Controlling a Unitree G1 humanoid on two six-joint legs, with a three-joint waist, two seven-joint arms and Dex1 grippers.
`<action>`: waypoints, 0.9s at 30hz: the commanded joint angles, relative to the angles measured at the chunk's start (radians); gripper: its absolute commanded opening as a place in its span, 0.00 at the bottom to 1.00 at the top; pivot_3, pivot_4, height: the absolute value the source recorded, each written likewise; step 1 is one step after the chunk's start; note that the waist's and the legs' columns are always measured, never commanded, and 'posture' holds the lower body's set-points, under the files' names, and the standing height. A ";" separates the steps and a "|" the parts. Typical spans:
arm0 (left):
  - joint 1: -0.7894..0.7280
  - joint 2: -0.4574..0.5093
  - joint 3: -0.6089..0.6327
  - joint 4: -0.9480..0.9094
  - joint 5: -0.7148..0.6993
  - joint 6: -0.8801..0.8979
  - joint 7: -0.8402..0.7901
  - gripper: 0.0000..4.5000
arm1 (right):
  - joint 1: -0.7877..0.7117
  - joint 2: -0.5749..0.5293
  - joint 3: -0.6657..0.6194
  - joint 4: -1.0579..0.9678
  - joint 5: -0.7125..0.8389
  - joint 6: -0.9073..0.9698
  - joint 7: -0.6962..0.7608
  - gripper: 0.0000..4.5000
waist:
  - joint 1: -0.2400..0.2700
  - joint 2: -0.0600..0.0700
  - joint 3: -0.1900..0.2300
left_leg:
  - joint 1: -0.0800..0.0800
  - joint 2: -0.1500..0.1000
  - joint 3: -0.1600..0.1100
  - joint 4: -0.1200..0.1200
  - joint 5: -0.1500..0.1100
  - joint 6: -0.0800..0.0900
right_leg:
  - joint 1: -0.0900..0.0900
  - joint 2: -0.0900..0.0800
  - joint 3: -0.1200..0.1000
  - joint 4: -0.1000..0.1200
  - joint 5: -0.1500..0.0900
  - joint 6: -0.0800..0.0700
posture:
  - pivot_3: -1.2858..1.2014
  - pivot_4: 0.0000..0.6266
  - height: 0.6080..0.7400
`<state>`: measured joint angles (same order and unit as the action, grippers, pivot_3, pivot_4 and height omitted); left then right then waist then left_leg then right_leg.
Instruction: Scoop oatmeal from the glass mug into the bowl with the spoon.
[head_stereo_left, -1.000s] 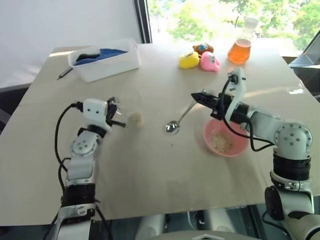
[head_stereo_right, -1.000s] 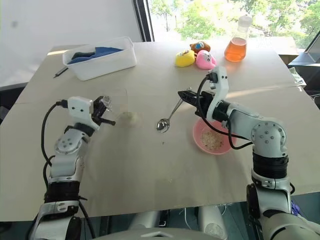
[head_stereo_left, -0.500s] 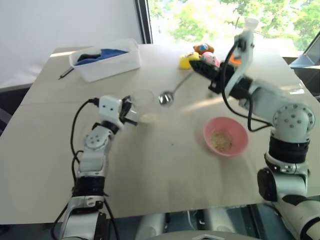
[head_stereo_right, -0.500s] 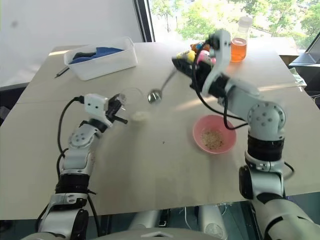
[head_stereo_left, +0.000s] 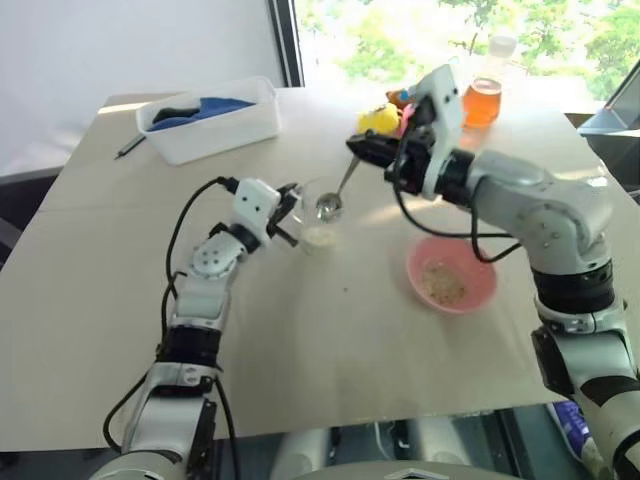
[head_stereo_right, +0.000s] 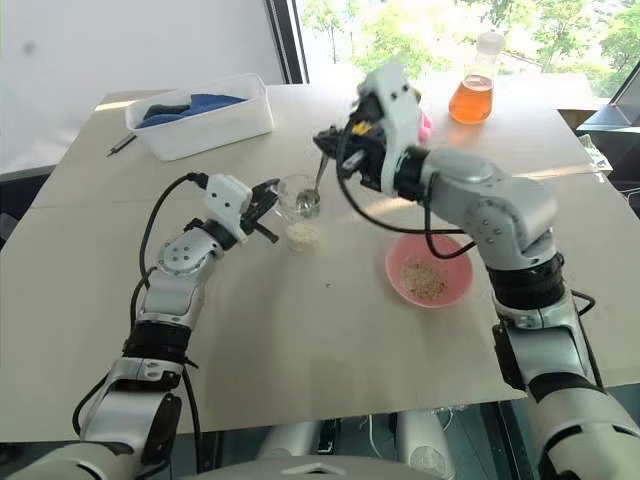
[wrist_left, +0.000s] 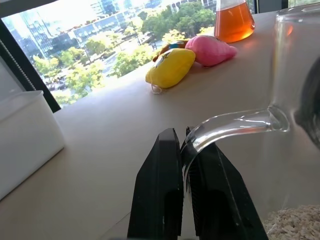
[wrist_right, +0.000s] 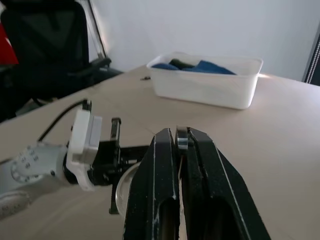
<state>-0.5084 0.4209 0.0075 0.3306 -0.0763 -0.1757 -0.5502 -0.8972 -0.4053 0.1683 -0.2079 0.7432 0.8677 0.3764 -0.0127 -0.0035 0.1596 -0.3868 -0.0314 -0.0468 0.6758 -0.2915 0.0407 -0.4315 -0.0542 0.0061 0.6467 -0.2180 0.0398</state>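
1. The left gripper (wrist_left: 186, 150) is clamped tight on the curved handle of the small clear glass mug (head_stereo_left: 318, 205), which stands on the pale wooden table (head_stereo_left: 300, 340) near its middle.
2. The right gripper (wrist_right: 179, 137) is closed on the thin handle of the slim shiny silver metal spoon (head_stereo_left: 334, 196), held above the mug.
3. The spoon slants down from that gripper, and its round bowl sits inside the mug's mouth.
4. Pale cream-white oatmeal flakes (wrist_left: 295, 226) lie in the bottom of the mug.
5. The round shallow pink bowl (head_stereo_left: 450, 274) rests on the table to the right of the mug, well apart from it, with a small patch of flakes inside.
6. A white rectangular plastic tub (head_stereo_left: 212, 120) holding blue and dark items stands at the far left of the table, with a dark pen (head_stereo_left: 130, 147) beside it.
7. At the far edge are a yellow soft toy (wrist_left: 172, 66), a pink soft toy (wrist_left: 210, 50) and a conical flask of orange liquid (wrist_left: 234, 20).
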 joint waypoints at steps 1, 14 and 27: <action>-0.013 0.004 -0.025 0.023 0.026 -0.019 -0.021 0.01 | -0.010 0.033 0.023 0.008 -0.059 -0.016 0.031 0.00 | 0.001 0.000 0.000 | 0.000 0.000 0.000 0.000 0.000 0.000 | 0.000 0.000 0.000 0.000 0.000 0.000 | 0.52 0.24 1.00; -0.012 -0.012 -0.065 0.018 0.054 -0.037 -0.040 0.01 | 0.014 0.210 -0.009 0.119 -0.102 0.123 0.002 0.00 | 0.003 0.000 0.000 | -0.001 -0.001 -0.001 0.001 0.000 0.000 | 0.000 -0.001 -0.001 -0.001 0.000 0.000 | 0.52 0.24 1.00; 0.019 -0.032 -0.074 0.020 0.070 -0.046 -0.029 0.01 | -0.030 0.331 -0.398 0.116 0.074 0.386 -0.183 0.00 | 0.002 0.000 -0.001 | -0.001 -0.001 -0.001 0.001 0.000 -0.001 | 0.000 -0.001 0.003 0.000 0.000 0.000 | 0.52 0.24 1.00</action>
<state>-0.5092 0.4020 -0.0136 0.3306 -0.0392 -0.2243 -0.5624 -0.8957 -0.0889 -0.1938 -0.0589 0.7617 1.2275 0.2027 -0.0103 -0.0031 0.1587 -0.3874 -0.0321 -0.0483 0.6767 -0.2912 0.0401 -0.4318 -0.0552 0.0089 0.6472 -0.2179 0.0398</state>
